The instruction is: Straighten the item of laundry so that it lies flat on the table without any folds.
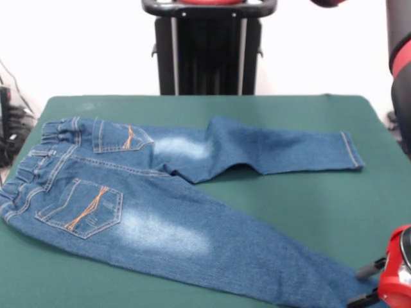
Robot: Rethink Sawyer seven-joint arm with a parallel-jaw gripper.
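**Jeans spread on green table**

Nearest you, the jeans (148, 212) lie back-side up on the table (308, 199): waistband left, legs splayed rightward, far leg creased. At lower right, the gripper (367, 283) is partly cropped; it is open and holds nothing.

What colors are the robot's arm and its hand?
The arm, at the picture's right edge, is black and rounded, with a red band across it. Low in the right corner, the hand has a shiny red body with a pale grey patch and two thin black fingers sticking out sideways.
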